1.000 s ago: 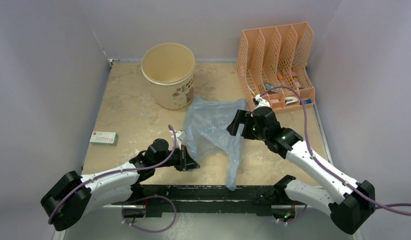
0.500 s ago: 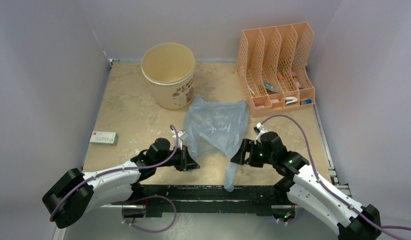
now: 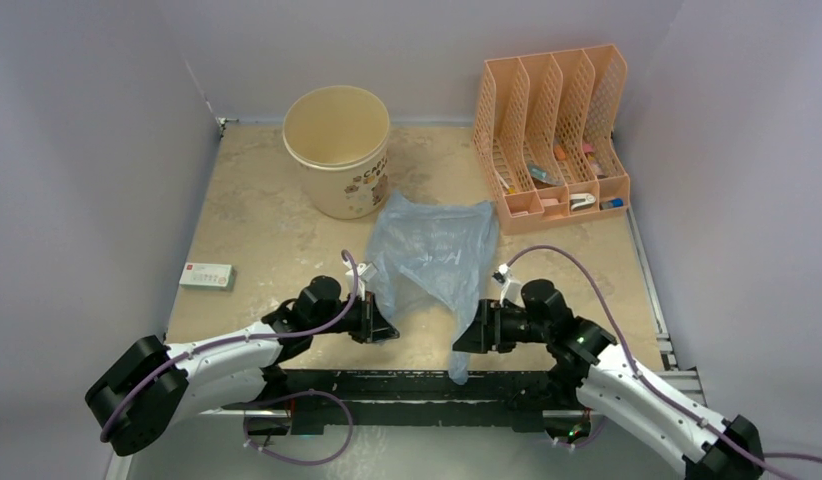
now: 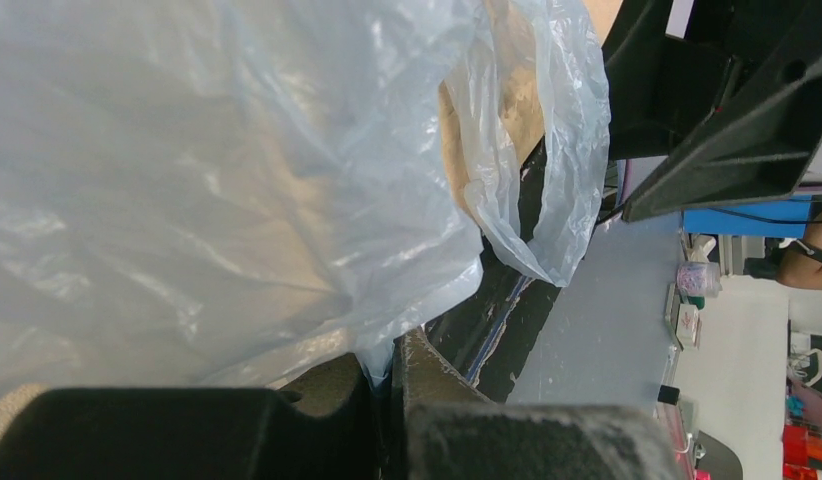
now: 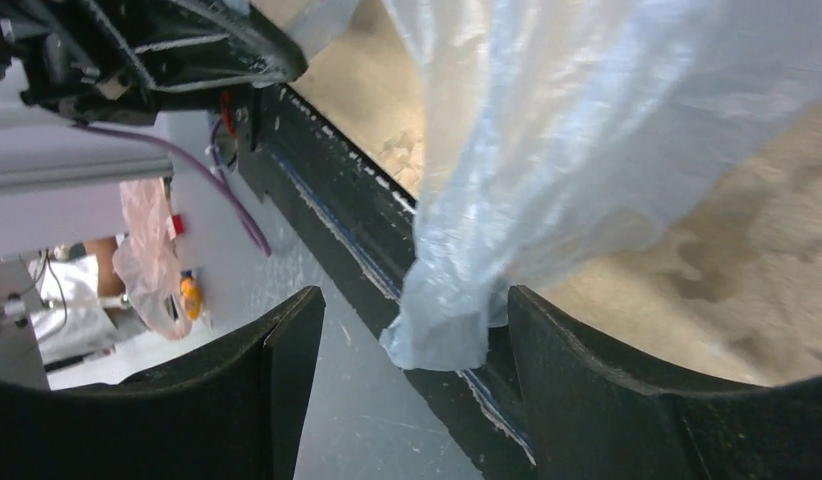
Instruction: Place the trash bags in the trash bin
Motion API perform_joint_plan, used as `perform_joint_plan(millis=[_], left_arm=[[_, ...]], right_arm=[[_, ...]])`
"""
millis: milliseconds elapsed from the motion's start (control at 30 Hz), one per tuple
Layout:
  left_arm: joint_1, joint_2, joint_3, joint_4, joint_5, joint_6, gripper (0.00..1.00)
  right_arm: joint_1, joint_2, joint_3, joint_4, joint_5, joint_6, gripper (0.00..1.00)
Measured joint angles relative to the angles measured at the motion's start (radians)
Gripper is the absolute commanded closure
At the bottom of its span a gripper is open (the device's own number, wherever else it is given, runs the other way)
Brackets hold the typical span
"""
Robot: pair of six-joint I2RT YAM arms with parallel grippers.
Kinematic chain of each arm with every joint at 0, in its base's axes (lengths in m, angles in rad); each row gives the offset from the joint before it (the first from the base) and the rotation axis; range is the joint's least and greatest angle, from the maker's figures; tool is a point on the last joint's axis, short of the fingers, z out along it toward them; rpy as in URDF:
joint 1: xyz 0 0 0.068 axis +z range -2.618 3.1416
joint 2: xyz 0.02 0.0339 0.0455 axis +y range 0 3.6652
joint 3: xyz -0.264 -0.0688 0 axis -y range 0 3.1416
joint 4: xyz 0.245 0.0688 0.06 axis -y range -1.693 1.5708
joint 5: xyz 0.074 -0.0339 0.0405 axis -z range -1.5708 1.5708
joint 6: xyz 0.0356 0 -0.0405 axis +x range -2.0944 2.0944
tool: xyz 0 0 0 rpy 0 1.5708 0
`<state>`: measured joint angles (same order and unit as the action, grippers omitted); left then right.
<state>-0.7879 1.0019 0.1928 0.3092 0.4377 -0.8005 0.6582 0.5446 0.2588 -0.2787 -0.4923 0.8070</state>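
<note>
In the top view, the right gripper [image 3: 469, 335] has left the far right part of the table [image 3: 257, 230], where it stood a second ago near the orange organizer [image 3: 552, 130]. It has come to the near edge, beside the tail of the trash bag [image 3: 432, 250] that hangs over that edge. The bag lies spread in the middle of the table. Its far corner is just beside the trash bin [image 3: 352, 190], not in it. The left gripper [image 3: 379, 325] has kept its place.

In the left wrist view, the left gripper [image 4: 387, 385] is clenched on a near corner of the bag [image 4: 187, 180].

In the right wrist view, the right gripper [image 5: 412, 300] is released. Its fingers stand apart, and the tail of the bag [image 5: 587, 130] hangs between them, not yet pinched. Probably a second hold is being prepared, so that both arms can carry the bag to the bin.
</note>
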Motion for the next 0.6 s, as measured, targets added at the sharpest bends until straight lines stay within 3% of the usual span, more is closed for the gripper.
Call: perform_joint_plan(millis=[133, 300, 400, 600], left_arm=[[0.000, 0.000, 0.000, 0.000, 0.001, 0.000, 1.00], [0.000, -0.003, 0.000, -0.004, 0.001, 0.000, 1.00], [0.000, -0.016, 0.000, -0.013, 0.001, 0.000, 1.00], [0.000, -0.077, 0.000, -0.035, 0.010, 0.014, 0.80]], right_arm=[[0.157, 0.099, -0.001, 0.112, 0.032, 0.048, 0.36], [0.394, 0.294, 0.029, 0.209, 0.175, 0.128, 0.64], [0.402, 0.330, 0.065, 0.237, 0.264, 0.153, 0.81], [0.401, 0.382, 0.212, 0.298, 0.353, 0.167, 0.88]])
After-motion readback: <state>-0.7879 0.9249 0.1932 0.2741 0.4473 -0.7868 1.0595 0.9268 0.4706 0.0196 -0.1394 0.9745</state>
